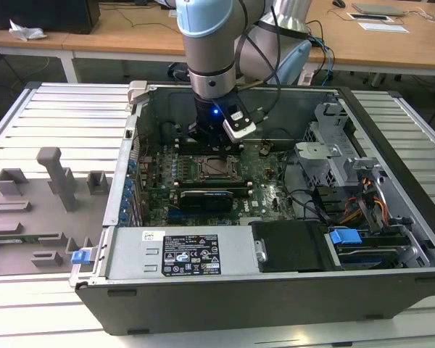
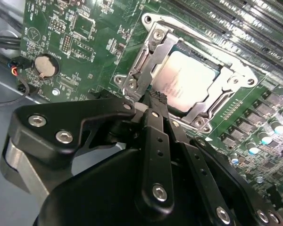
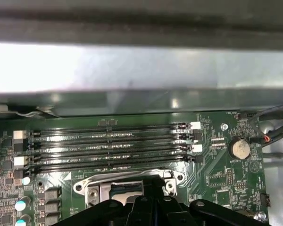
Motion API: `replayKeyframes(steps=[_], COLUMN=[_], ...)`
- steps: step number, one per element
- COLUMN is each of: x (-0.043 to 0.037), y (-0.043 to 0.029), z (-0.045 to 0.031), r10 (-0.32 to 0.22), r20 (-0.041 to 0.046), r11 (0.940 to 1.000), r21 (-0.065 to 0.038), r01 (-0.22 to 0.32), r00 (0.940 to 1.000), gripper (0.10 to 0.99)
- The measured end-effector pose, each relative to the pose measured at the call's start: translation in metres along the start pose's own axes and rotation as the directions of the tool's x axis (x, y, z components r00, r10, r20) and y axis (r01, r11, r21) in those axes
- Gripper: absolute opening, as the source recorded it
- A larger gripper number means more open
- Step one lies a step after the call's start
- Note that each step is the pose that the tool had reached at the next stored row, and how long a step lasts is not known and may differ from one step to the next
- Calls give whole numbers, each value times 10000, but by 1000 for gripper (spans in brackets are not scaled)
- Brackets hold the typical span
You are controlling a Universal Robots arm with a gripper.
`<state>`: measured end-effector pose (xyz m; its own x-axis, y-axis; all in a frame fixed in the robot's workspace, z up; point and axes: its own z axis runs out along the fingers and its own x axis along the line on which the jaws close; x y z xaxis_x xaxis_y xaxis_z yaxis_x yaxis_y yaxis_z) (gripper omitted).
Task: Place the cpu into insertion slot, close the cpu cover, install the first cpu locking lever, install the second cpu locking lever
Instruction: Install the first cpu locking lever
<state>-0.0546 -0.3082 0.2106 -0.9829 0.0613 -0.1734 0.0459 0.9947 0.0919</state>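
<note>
Progress at the processor socket inside the open computer case, which lies on a slatted tabletop. In the second wrist view the cpu lies flat in the insertion slot, its pale metal top showing through the central cut-out of the cpu cover; the cover is down over it, so placing the chip and closing the cover appear done. The claw is at the socket's edge, its black fingers drawn together at the tips beside a slim steel bar, probably a locking lever; they do not grip it, and whether they touch it cannot be told. Whether either lever is latched cannot be judged, so the two lever steps are best taken as unfinished. In the exterior view the arm stands directly over the socket on the green motherboard. The first wrist view shows the memory slots just beyond the socket.
</note>
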Motion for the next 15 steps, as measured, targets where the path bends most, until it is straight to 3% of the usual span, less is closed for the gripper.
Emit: replayKeyframes(steps=[3, 6, 7, 8, 10, 15], x=[0, -3, -7, -10, -10, -16], y=[-24, -39, -42, -45, -51, -147], z=[-1, -4, -3, -2, -4, -11], r10=[13, 43, 68, 86, 82, 84], r20=[-27, -318, -518, -655, -678, -675], r11=[10000, 9996, 9989, 9982, 9979, 9979], r21=[53, 298, 464, 592, 651, 650], r01=[-13, -33, -44, -47, -38, -40], r00=[10000, 9995, 9986, 9978, 9977, 9977], gripper=[106, 106, 106, 106, 106, 106])
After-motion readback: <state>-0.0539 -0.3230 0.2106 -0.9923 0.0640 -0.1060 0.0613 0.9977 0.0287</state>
